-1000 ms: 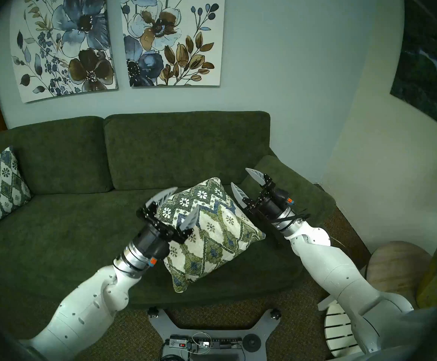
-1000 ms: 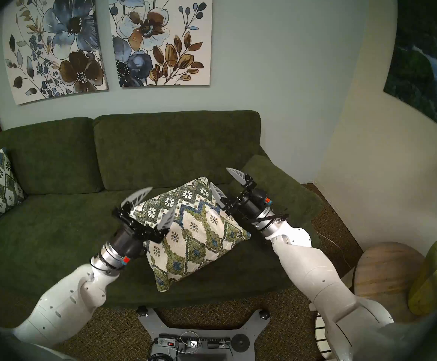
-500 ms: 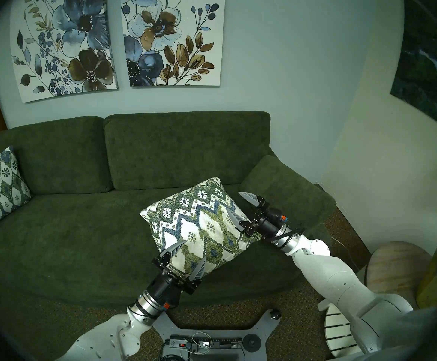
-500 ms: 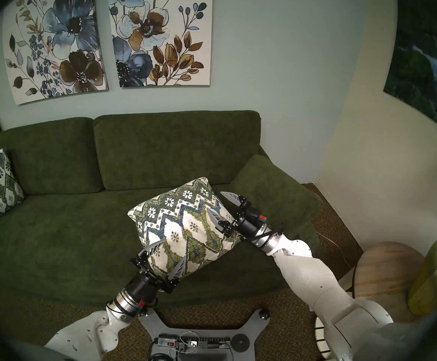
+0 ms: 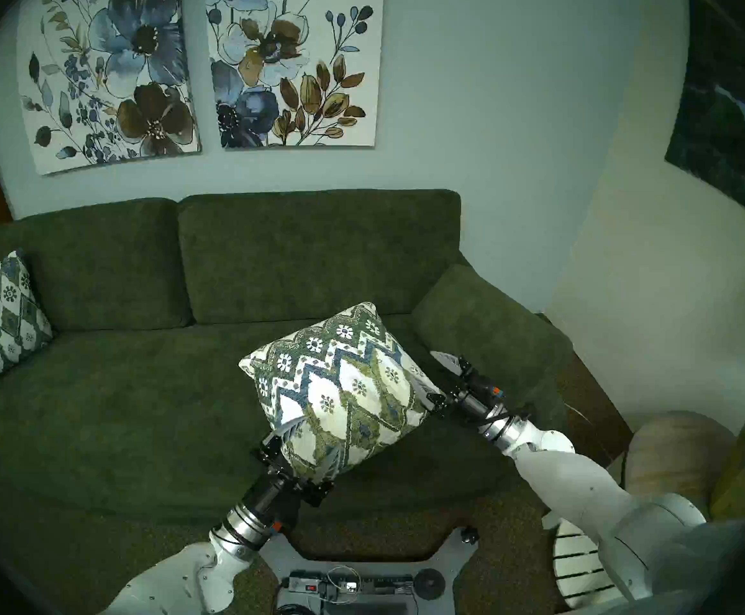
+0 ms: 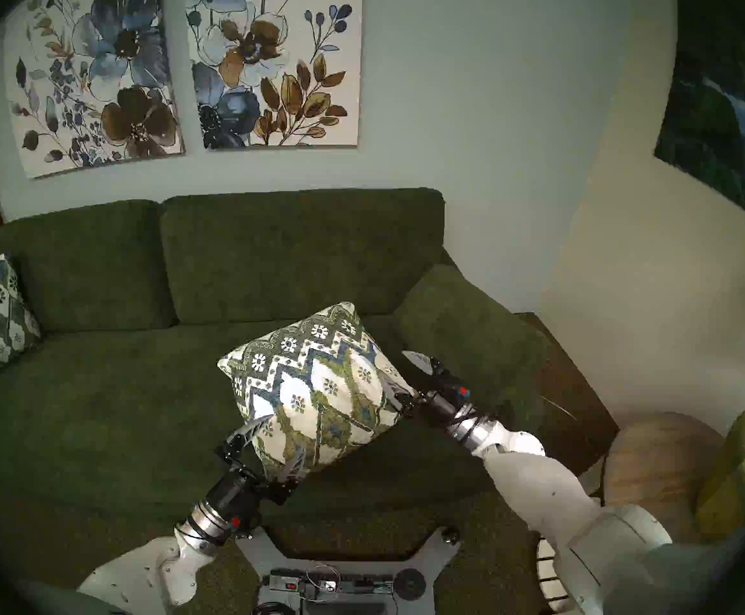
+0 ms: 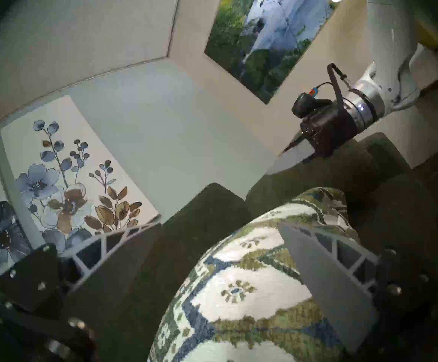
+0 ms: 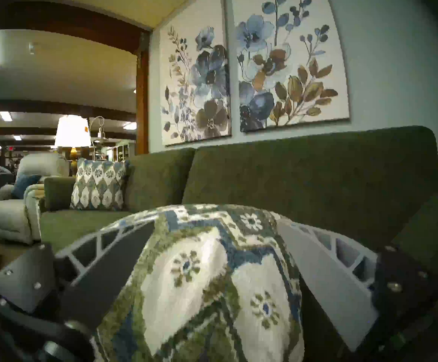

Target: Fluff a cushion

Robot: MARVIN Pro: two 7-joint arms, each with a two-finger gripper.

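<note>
- My left gripper (image 5: 301, 445) has dropped from the upper-left edge of the plump cream woven cushion with olive and blue zigzags (image 5: 339, 392) to its near corner, jaws wide, straddling it.
- My right gripper (image 5: 435, 379), equally wide, has sunk onto the cushion's right corner.
- The cushion lies unmoved on the dark-green sofa (image 5: 139, 401); I judge a two-sided squeeze comes next.

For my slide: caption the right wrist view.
Open right end effector straddling the patterned cushion on the green sofa.

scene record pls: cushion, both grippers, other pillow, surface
cushion: zigzag-patterned cushion lying on the seat, near the sofa's front edge
left gripper: left gripper open, jaws straddling the cushion's near corner
right gripper: right gripper open, jaws straddling the cushion's right corner
other pillow: diamond-lattice pillow propped at the far left end, untouched
surface: dark green sofa
</note>
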